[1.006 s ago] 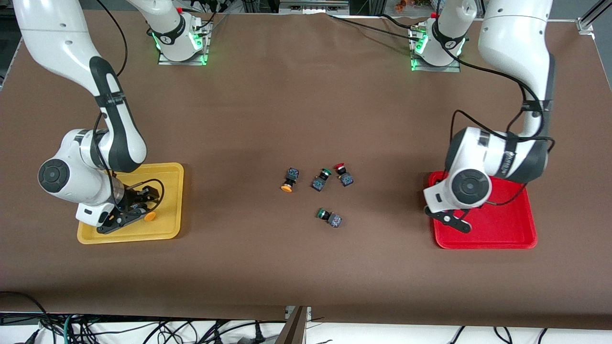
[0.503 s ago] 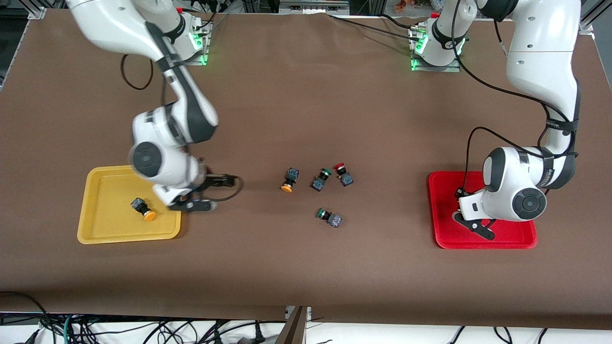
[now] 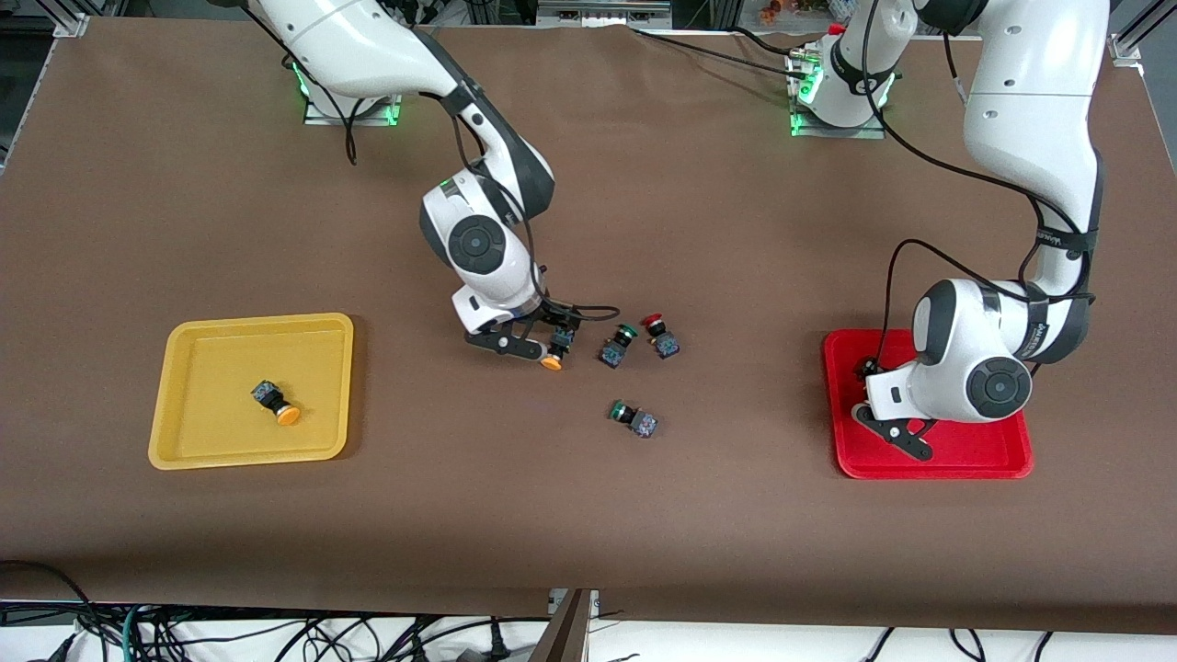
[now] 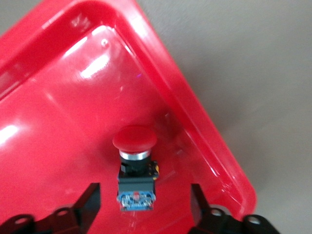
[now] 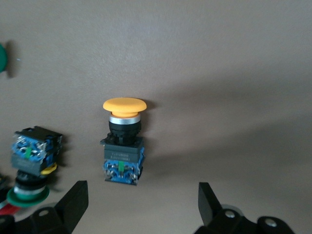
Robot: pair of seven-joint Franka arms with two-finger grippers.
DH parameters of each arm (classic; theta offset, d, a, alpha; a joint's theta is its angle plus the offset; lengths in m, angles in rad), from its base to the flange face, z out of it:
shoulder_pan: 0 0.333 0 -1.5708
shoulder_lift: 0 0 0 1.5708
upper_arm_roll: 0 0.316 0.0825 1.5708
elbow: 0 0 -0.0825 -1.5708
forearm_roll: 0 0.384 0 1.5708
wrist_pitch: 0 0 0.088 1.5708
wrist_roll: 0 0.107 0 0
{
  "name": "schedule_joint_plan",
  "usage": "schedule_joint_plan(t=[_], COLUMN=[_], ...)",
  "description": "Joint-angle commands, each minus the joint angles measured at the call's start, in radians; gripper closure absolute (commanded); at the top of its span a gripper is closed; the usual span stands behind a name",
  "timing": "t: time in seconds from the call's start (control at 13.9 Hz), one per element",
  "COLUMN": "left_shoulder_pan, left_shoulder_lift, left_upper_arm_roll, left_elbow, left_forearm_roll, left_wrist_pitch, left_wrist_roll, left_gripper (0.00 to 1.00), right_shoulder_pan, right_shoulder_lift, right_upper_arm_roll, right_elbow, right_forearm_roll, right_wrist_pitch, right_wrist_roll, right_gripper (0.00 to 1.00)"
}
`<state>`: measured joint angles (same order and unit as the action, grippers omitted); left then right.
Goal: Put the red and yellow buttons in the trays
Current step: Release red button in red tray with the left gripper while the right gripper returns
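The right end effector [image 3: 538,342], fingers wide, hovers over a yellow button [image 5: 123,144] on the desk [image 3: 588,515]; it should descend centred, straddling the dark body. The left end effector [image 4: 145,214], also wide, hangs over a red button [image 4: 135,168] in the red tray [image 3: 929,464].

You have these extras in view:

- Surface [image 3: 644,515]: brown, matte, covering the whole work area.
- Green button [image 3: 618,345]: green cap, dark body, lying on its side mid-surface; it also shows in the right wrist view.
- Second green button [image 3: 634,417]: same kind, on its side, nearer the front camera than the first and apart from it.
- Base plates [image 3: 351,108]: two metal mounts with green lights at the surface's top edge.
- Cables [image 3: 276,634]: a dark tangle below the surface's near edge.
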<state>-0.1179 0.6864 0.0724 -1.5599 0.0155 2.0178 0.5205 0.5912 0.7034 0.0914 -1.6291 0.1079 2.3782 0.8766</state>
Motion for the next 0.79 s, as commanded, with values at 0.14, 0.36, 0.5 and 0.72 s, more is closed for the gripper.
schedule_joint_plan(t=[0.14, 0.36, 0.5, 0.72], left_shoulder_pan=[-0.011, -0.012, -0.038, -0.132], left_shoulder_lift=[-0.102, -0.099, -0.087, -0.055], left_upper_arm_roll=[-0.086, -0.196, -0.243, -0.244], left_elbow=[-0.008, -0.009, -0.009, -0.011], left_forearm_roll=[-0.026, -0.032, -0.032, -0.045], left_wrist_pitch=[-0.097, -0.099, -0.067, 0.005], left_wrist_roll=[-0.262, -0.610, -0.831, -1.113], left_gripper=[0.00, 0.00, 0.00, 0.00], right_shoulder_pan=[0.044, 0.041, 0.038, 0.024], right_shoulder_lift=[0.060, 0.065, 0.064, 0.018], right_upper_arm_roll=[-0.013, -0.019, -0.022, -0.064], right_elbow=[0.005, 0.006, 0.006, 0.006], right_forearm_roll=[-0.007, -0.022, -0.025, -0.036], right_wrist_pitch=[0.088, 0.090, 0.087, -0.009], right_wrist_roll=[0.074, 0.073, 0.064, -0.020], right_gripper=[0.10, 0.36, 0.68, 0.91])
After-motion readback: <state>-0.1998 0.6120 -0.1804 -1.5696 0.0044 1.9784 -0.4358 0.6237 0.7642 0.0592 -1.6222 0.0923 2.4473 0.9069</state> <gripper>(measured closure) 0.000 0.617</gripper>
